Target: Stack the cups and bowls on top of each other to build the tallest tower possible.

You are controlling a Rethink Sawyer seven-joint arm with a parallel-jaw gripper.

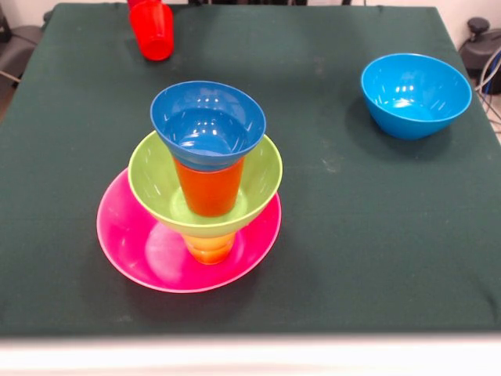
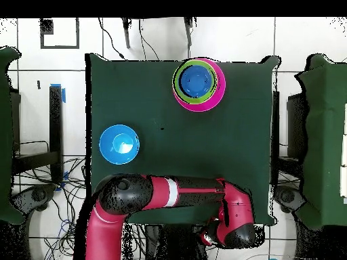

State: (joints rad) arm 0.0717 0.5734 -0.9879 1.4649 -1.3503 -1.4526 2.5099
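Front view: the tower stands at center left. Its blue bowl sits on a thin orange cup and could tip with one bump. A red cup is cut off at the top. Whether the claw holds it cannot be told.

Overhead view: the tower is at the upper right. The arm covers the claw.

Even, bright overhead light. Specular glare on pink plate and light blue bowl; soft shadows beneath both on green cloth. Focus adequate.
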